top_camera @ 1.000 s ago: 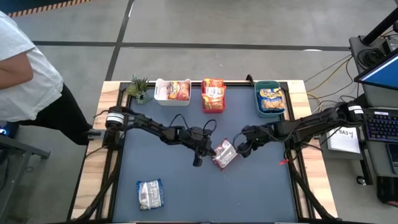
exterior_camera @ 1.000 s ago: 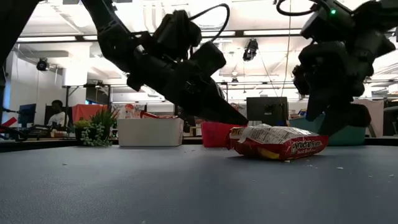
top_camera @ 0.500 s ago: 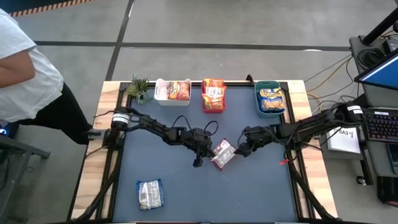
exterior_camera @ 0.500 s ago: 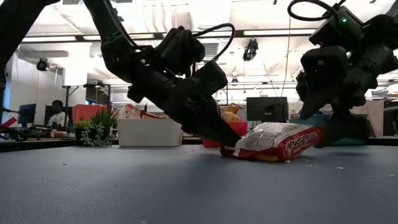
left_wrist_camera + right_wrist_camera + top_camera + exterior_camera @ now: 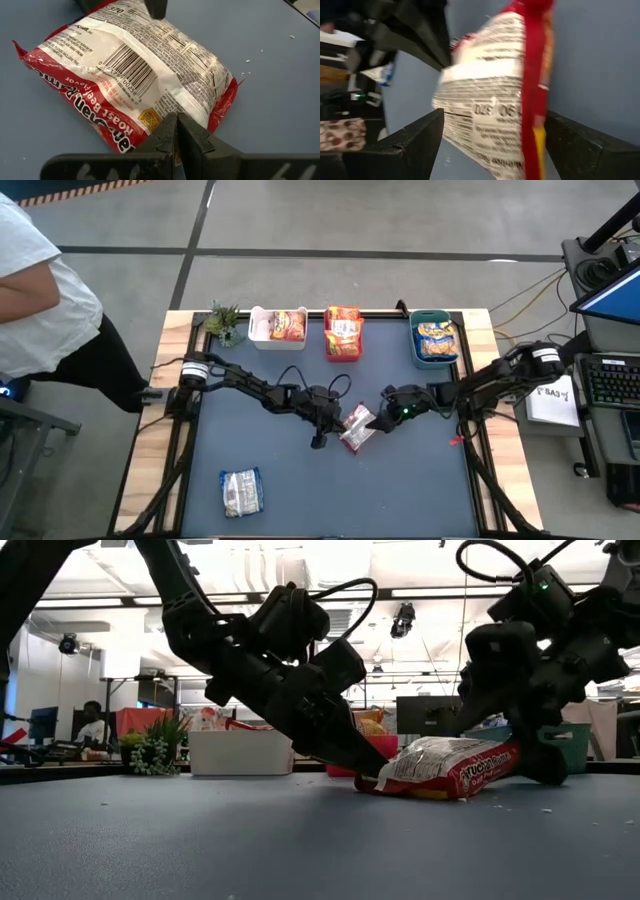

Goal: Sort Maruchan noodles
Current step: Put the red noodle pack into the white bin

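Note:
A red and silvery-white noodle packet (image 5: 358, 427) lies mid-table, printed back up. Its left edge is on the table and its right end (image 5: 497, 754) is raised. My left gripper (image 5: 340, 423), shut, meets the packet's left edge. My right gripper (image 5: 379, 420) is open at the raised end, with one finger (image 5: 420, 137) on each side of the packet (image 5: 495, 95). A second silvery packet (image 5: 240, 491) lies flat near the front left. Other packets fill the three bins at the far edge. My left gripper presses its shut fingertips (image 5: 176, 131) on the packet's red edge (image 5: 150, 131), near a corner on the side toward the left arm. The fingers slant down from the table's left. That edge stays on the table and the far end tilts up. Whether my right gripper touches the packet, I cannot tell.
Along the far edge stand a small green plant (image 5: 223, 323), a white bin (image 5: 277, 327), a pink bin (image 5: 343, 334) and a teal bin (image 5: 435, 340). A person (image 5: 40, 280) stands beyond the table's left side. Bare mat lies in front of both grippers.
My left gripper has sunk onto the packet's left edge. My right gripper has come down and toward the table's left, around the packet's right end. The packet, flat before, now tilts: right end raised, left edge still on the table.

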Available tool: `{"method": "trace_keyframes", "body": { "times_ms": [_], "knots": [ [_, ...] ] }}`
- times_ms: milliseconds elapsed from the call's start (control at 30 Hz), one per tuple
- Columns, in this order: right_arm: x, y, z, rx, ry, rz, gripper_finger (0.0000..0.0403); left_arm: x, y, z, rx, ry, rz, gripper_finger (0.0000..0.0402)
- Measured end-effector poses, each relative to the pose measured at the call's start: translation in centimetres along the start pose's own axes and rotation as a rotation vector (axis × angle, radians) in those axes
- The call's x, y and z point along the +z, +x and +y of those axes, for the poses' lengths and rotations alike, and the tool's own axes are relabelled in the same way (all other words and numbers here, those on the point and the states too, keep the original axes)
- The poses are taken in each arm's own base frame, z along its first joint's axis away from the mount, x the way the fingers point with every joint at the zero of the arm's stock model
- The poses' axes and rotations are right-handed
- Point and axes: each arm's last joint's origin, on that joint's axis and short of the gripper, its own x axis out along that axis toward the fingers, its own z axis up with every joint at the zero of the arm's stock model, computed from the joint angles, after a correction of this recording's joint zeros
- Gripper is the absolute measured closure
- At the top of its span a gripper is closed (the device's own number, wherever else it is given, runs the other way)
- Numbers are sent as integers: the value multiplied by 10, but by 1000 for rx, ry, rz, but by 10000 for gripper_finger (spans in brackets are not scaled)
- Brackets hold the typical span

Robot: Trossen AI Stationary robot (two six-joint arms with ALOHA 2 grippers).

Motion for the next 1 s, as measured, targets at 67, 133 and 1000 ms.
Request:
{"method": "trace_keyframes", "body": {
  "times_ms": [67, 133, 1000],
  "knots": [
    [1, 5, -1, 27, -9, -14, 98, 0, 0, 0, 1, 0, 0, 402],
    [1, 7, 0, 49, -16, -21, 102, 0, 0, 0, 2, 0, 1, 402],
    [3, 8, 4, 106, -85, -39, 275, 5, -4, -1, 12, 4, -9, 402]
  ]
}}
